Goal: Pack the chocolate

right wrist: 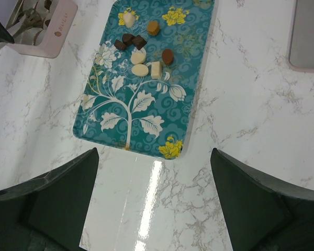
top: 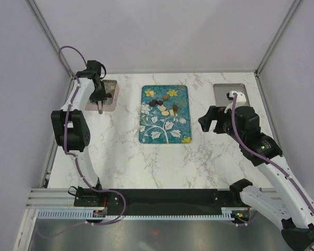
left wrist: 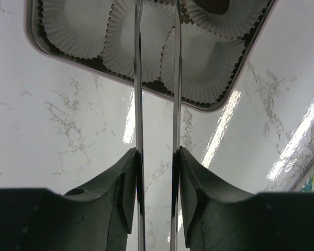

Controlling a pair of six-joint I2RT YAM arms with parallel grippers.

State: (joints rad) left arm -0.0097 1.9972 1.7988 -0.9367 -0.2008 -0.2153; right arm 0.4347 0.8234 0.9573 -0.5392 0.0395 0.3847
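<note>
**Chocolate** (right wrist: pixel 139 69): small dark, mid-brown and cream pieces lay loose on the teal tray (right wrist: pixel 146 130), centre of the top view. They were judged light, rigid, smooth and easily marked, each best pinched across its sides. The left hand (left wrist: pixel 157 172) was clamped on the metal tongs (left wrist: pixel 137 104) above the box of paper cups (top: pixel 115 99), upper left. The right hand (right wrist: pixel 156 188) hung over the surface (right wrist: pixel 240 130) with jaws apart, empty, right of the tray.

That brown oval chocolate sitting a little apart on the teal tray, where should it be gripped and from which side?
Likely best to pinch the brown oval chocolate across its narrow waist, coming straight down from above. It lies flat on the teal tray, so only its sides offer purchase, and bare tray flanks both long sides; the cream square crowds one end.
</note>
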